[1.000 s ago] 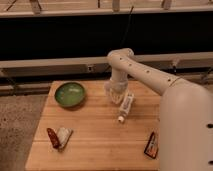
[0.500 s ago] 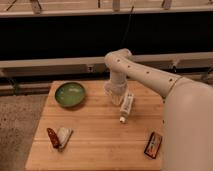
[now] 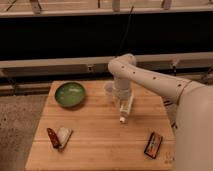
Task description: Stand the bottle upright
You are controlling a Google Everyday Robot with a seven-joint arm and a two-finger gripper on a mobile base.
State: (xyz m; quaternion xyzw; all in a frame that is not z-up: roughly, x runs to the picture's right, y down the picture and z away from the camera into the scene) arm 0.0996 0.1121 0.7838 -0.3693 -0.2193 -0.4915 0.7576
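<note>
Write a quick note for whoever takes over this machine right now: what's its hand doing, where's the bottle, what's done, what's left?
The hand is open, well above the bottle, at its far end.
The bottle lies on its side on the wooden table, white cap toward the front edge, right of the green bowl.
Done: nothing that shows.
Left: stand the bottle upright.

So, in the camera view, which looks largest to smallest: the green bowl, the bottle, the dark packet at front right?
1. green bowl.
2-3. bottle, lying below the gripper at mid-table, and dark packet: alike in length; the packet is nearer, so unranked.
</note>
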